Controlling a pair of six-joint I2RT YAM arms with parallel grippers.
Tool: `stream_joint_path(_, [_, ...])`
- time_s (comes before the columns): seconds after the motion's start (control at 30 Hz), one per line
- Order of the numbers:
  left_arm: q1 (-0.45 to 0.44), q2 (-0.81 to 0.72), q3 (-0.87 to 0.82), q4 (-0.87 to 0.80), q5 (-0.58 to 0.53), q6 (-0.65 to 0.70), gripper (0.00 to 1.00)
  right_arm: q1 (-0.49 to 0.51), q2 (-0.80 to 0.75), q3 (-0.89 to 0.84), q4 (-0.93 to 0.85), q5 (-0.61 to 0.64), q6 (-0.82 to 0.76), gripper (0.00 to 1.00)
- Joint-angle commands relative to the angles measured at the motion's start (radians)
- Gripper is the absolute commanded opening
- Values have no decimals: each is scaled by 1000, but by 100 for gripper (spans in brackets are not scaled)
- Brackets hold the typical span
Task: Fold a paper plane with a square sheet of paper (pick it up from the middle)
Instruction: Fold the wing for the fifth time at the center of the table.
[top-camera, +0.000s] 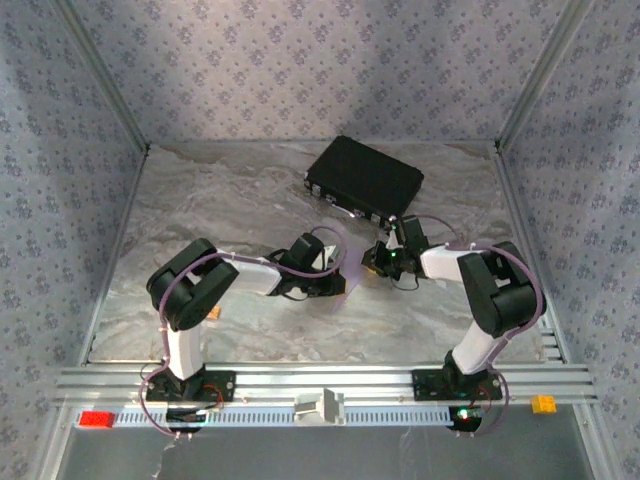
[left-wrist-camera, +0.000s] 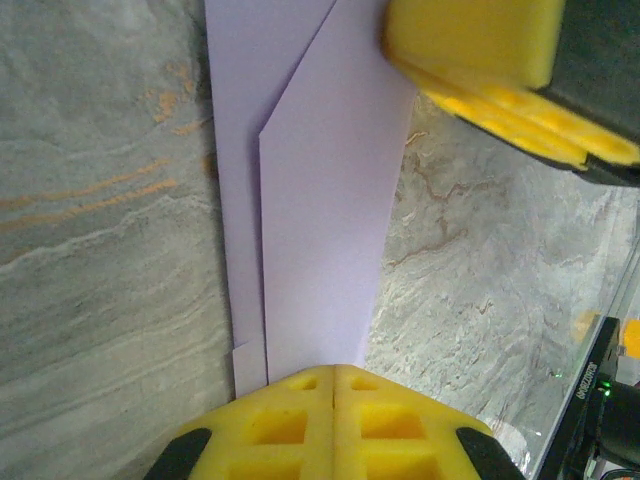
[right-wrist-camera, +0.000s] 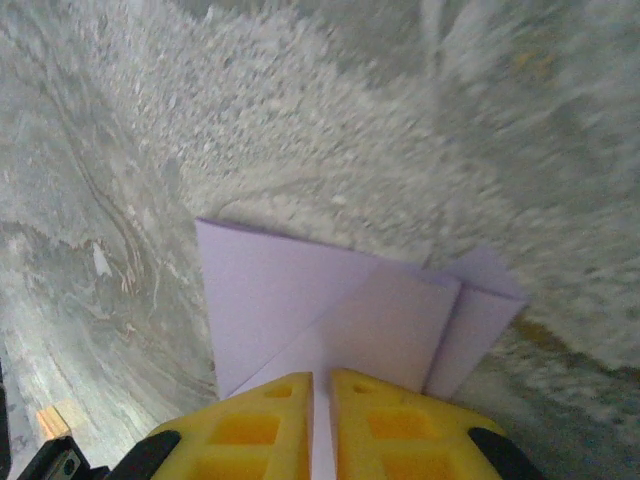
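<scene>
The square sheet of paper (left-wrist-camera: 320, 200) is pale lilac and folded into a long shape with layered diagonal flaps, lying over the marbled table. In the left wrist view my left gripper (left-wrist-camera: 335, 368) is shut, its yellow tips meeting over the sheet's near end. I cannot tell whether they pinch a layer or only rest on it. At the sheet's far end is one of the right gripper's yellow fingers (left-wrist-camera: 480, 60). From the right wrist, the paper (right-wrist-camera: 300, 300) runs up into the narrow slit of my right gripper (right-wrist-camera: 322, 375), not yet shut on it. Both grippers (top-camera: 338, 272) (top-camera: 380, 262) meet mid-table.
A black rectangular case (top-camera: 365, 178) lies at the back of the table, just beyond the right gripper. A small orange block (right-wrist-camera: 55, 420) sits near the left arm. Patterned walls and metal posts close in three sides. An aluminium rail (top-camera: 320, 385) runs along the front.
</scene>
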Motion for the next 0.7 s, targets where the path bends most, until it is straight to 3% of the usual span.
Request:
stream_joint_path(0.0, [-39,76,-59,-172,-16,0,0,-44,17,16,-90,111,-36,14])
stream_joint_path(0.27, [-40,75,-61,-173,-16,2,0,-77,9,46,-131,190,-40,11])
stream_joint_path(0.67, [-40,66,-66,-167,-14,7,0,-107,-83,107,-193,149,-71,11])
